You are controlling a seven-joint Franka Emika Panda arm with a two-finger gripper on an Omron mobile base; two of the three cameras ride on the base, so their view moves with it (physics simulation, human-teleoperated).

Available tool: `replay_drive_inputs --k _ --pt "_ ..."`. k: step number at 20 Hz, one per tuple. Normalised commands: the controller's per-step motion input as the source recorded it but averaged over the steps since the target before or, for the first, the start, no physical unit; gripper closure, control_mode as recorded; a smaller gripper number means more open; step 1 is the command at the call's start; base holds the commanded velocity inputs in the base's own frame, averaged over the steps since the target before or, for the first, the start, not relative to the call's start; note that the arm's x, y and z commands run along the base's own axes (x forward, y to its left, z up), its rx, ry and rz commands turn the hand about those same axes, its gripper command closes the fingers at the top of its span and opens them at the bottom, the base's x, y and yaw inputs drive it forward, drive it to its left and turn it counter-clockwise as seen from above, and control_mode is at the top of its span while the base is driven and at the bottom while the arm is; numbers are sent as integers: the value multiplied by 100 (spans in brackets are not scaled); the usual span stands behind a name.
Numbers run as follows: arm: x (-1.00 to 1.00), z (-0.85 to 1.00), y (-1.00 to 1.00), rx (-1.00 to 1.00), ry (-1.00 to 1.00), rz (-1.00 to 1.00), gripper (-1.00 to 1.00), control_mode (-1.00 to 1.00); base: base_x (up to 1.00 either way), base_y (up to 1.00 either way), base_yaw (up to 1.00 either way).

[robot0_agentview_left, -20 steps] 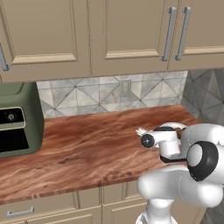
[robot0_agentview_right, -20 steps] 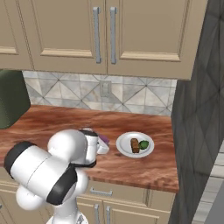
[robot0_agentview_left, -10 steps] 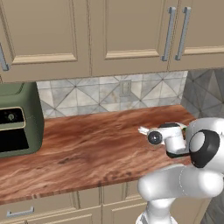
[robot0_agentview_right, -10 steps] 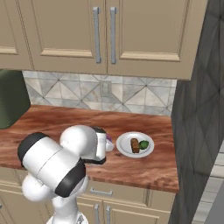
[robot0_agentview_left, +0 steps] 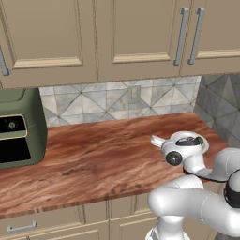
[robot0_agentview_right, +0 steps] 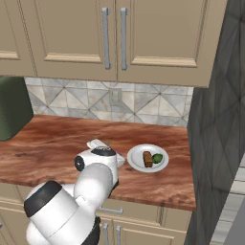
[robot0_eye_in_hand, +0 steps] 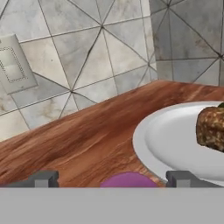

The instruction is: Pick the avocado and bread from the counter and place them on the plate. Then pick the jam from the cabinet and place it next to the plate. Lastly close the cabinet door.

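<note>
The white plate (robot0_agentview_right: 135, 160) rests on the counter (robot0_agentview_right: 48, 139) near its right end. On it lie the brown bread (robot0_agentview_right: 147, 159) and, just right of it, the green avocado (robot0_agentview_right: 157, 158). My hand hovers low over the counter just left of the plate. In the hand view my gripper (robot0_eye_in_hand: 113, 179) is open, fingertips (robot0_eye_in_hand: 43, 178) wide apart. The rounded purple top of the jam (robot0_eye_in_hand: 128, 180) shows between them with a gap on each side. Beyond it are the plate (robot0_eye_in_hand: 166, 144) and the bread (robot0_eye_in_hand: 212, 129).
The upper cabinet doors (robot0_agentview_right: 115, 38) in view stand shut. A green toaster oven (robot0_agentview_left: 18, 126) sits at the counter's left end. A dark grey wall (robot0_agentview_right: 215, 119) bounds the counter on the right. A tiled backsplash with an outlet (robot0_eye_in_hand: 13, 65) runs behind.
The arm has swung and folded closer to the plate, bringing the hand down beside it. The purple jam seen at the gripper a second ago is now hidden behind the hand in the right base view.
</note>
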Motion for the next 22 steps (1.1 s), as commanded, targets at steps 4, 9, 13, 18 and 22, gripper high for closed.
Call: replay_drive_inputs --k 4,9,13,18,22 --pt "-6 16 44 -1 0 1 -100 -100 0 0 0" --pt "-26 64 25 -11 1 0 -100 -100 0 0 0" --pt "-49 75 22 -13 7 0 -100 -100 0 0 0" --pt "-64 100 20 -9 20 -4 -100 -100 0 0 0" --pt "-74 95 19 0 32 -8 -100 -100 0 0 0"
